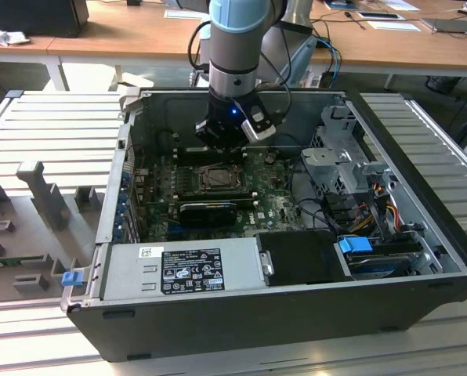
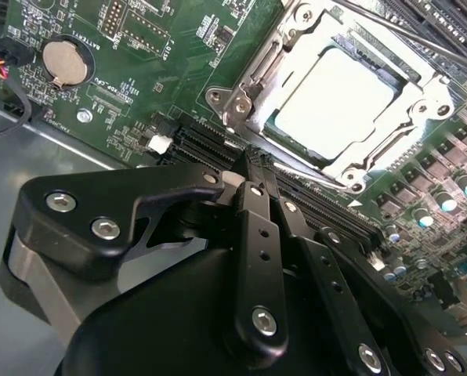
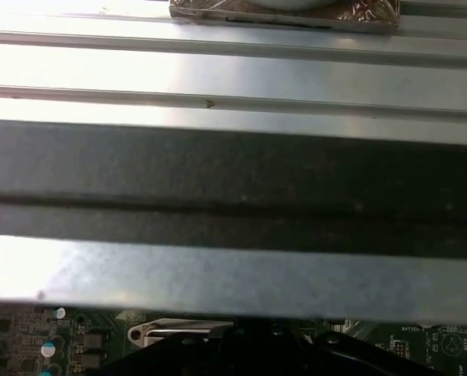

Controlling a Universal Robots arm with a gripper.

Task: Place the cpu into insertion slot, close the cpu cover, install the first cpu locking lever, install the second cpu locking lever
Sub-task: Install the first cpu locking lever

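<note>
the tool, its fingers pinched narrow and empty, hangs just beside the insertion slot, where the cpu already sits under the closed cpu cover, apparently placed to work a locking lever.

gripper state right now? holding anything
gripper: shut, holding nothing, fingertips together just beside the cpu cover, which is down over the cpu.

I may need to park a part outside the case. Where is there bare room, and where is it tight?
The ribbed metal table is bare on the exterior view's left behind the grey fixtures, and on the right beside the case. Inside it is crowded: the claw hangs just over the cpu cover, cables right.
</note>
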